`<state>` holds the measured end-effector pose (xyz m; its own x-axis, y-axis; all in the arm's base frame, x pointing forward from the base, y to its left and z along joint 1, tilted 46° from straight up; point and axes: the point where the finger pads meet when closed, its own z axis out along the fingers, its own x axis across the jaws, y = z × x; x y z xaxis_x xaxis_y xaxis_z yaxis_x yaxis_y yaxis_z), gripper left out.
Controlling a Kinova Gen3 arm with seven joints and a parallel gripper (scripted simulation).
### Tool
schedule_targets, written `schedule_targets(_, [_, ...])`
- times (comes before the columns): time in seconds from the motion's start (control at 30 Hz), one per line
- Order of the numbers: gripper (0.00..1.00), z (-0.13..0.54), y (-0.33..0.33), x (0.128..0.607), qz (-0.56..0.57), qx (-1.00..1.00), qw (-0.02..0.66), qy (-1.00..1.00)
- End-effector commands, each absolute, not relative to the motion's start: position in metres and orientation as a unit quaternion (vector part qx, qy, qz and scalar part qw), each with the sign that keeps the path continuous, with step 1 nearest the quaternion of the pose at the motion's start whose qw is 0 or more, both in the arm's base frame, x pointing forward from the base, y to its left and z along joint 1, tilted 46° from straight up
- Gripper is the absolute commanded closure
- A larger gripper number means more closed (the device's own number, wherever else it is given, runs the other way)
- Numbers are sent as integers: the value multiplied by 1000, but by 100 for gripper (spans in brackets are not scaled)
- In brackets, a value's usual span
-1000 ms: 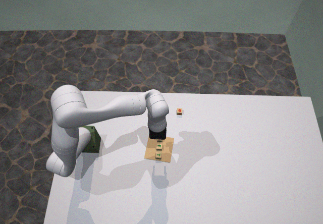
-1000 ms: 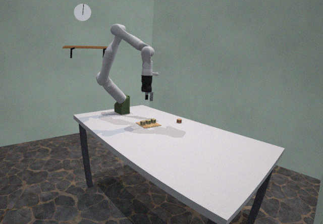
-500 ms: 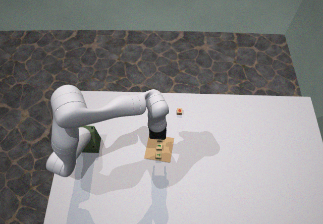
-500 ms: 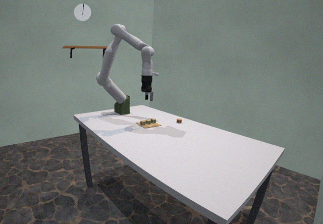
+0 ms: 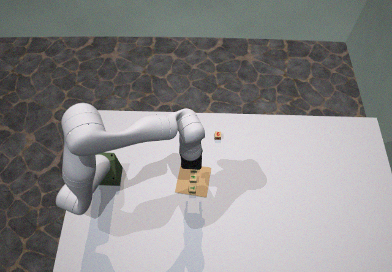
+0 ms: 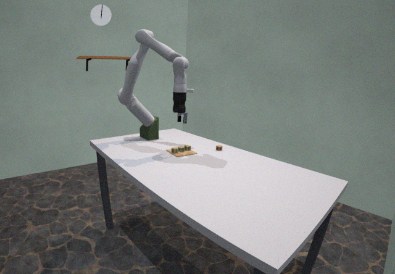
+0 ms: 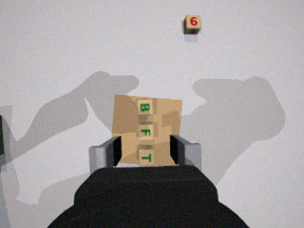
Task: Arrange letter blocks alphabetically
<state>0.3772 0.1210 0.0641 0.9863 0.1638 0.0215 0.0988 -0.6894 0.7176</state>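
Nearest the base: dark green wedge-shaped pedestal (image 5: 116, 180) carrying the white seven-joint arm (image 5: 139, 131). Next outward: black two-finger gripper (image 6: 182, 118), raised well above the table, fingers spread to full width, nothing between them. Directly below: thin tan rectangular mat (image 5: 202, 175), flat on the white table top (image 5: 285, 199), serving as the only holder in the scene. Contents of mat: three small wooden cubes with green letters on top, side by side in a close straight row — B block (image 7: 144, 108), F block (image 7: 146, 132), T block (image 7: 146, 158); all three apparently within the mat's edges, though in the top view the B block hidden under the wrist. Reading order B, F, T, judged alphabetical; uprightness as seen from the base not certain from these views. Farther out, well apart from the mat: small wooden cube marked with a red 6 (image 5: 217, 135), resting on bare table. Step in hand, by judgement: none, arm holding still, release and retreat already over, arrangement seemingly complete. Next move, if any: nothing beyond keeping clear of the row and leaving everything at rest.
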Motion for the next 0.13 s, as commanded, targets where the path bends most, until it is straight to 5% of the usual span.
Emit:
schedule_targets(0.0, [0, 64, 122, 377, 42, 918, 387, 72])
schedule_targets(0.1, [0, 64, 122, 377, 42, 918, 387, 72])
